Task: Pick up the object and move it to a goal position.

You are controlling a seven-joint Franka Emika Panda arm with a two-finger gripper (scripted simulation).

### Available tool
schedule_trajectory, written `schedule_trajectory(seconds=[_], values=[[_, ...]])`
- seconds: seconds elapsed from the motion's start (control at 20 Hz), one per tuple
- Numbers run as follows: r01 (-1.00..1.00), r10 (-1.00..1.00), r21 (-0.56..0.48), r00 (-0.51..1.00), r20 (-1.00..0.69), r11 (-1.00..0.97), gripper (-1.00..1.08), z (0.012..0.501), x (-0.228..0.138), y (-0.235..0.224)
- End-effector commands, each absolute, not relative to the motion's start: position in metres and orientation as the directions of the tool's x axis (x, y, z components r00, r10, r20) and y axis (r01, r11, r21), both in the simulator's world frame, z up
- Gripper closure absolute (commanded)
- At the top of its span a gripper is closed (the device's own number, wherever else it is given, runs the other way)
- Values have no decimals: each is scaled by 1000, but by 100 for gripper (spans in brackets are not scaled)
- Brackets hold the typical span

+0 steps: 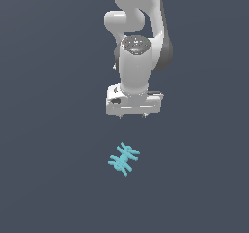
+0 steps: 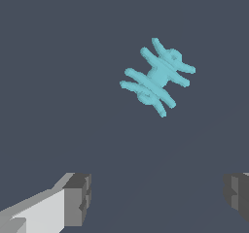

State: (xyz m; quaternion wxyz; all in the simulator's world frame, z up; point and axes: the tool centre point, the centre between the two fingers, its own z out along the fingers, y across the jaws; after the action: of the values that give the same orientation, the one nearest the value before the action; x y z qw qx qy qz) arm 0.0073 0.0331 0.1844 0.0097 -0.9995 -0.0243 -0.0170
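Pincer (image 2: 156, 198) pads spread; exterior shows object (image 1: 124, 158) below.

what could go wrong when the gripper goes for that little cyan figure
1. The cyan figure lies off to one side of the open gripper, not between the fingers, so a straight descent would likely miss it.
2. Its stubby limbs stick out at an angle to the jaws; closing on a limb could make it twist or slip out.

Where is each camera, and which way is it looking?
Exterior view: off the arm, facing the arm, its gripper and the cyan figure on the dark floor.
Wrist view: on the wrist, looking past two spread fingertips at the figure.
Both show the figure and the open, empty gripper.
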Motion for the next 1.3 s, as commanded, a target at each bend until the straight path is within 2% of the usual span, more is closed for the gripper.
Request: schedule_trajectory(seconds=[0.0,0.3,0.7,1.25], values=[[49,48,-18,998,34,-999,-100,184,7,33],[69,68,-19,997,44,-997,-100,190,8,50],[93,92,-20,995,45,-995,-100,188,13,50],[244,242,-27,969,59,-970,-100,172,46,52]])
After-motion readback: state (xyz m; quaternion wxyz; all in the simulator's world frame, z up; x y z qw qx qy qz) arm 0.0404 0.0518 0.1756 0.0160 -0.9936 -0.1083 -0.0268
